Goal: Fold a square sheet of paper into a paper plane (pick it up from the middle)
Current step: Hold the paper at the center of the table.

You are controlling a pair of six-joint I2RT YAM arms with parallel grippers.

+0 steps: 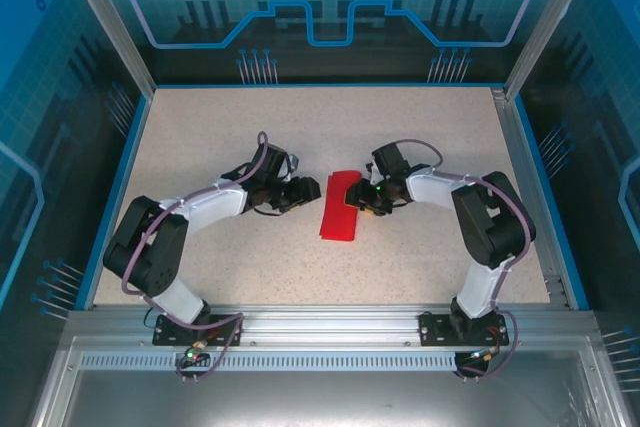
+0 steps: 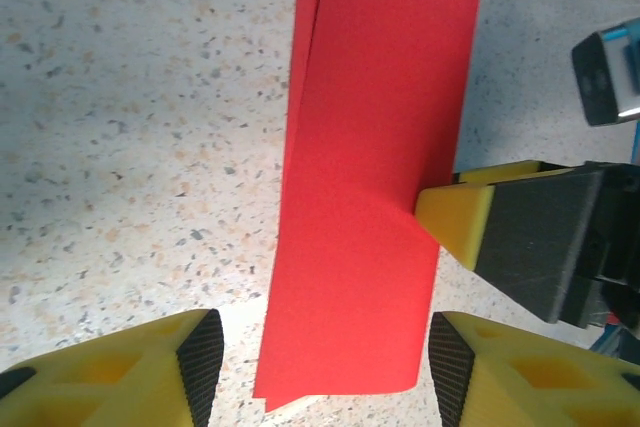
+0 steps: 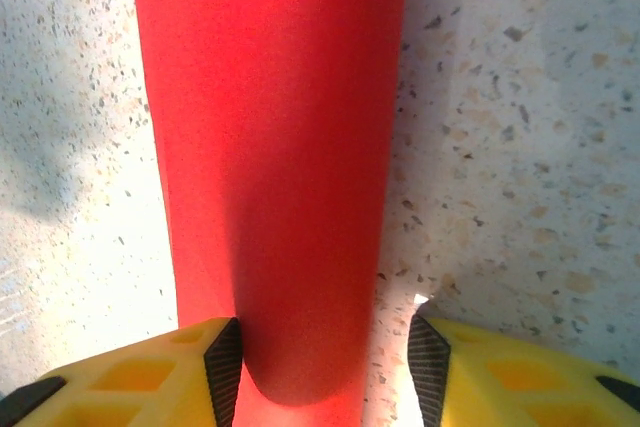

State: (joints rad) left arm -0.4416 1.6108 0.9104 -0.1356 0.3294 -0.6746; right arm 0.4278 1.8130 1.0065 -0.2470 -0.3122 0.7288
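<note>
Speckled table [image 1: 200,147], seen from my top camera: the left arm [image 1: 200,212] and the right arm [image 1: 470,197] bend inward toward the red sheet of paper [image 1: 338,209]. The sheet lies doubled over into a long strip running near to far at the table's middle. From above, the left gripper [image 1: 305,192] sits just left of the strip and the right gripper [image 1: 362,202] sits at its right edge, but I cannot read either jaw at that range. My left wrist camera shows what the overhead does not. The left gripper [image 2: 325,367] has its fingers spread wide, with one end of the strip [image 2: 360,197] lying flat on the table between the black pads. The two layers sit slightly offset along one long edge. One yellow fingertip [image 2: 455,222] of the right gripper touches the opposite long edge. My right wrist camera adds the relief: the strip [image 3: 270,147] bulges there in a soft, rounded fold rather than a sharp crease. It runs between the right gripper's [image 3: 325,367] parted fingers, lying against one pad, with bare table showing before the other.
</note>
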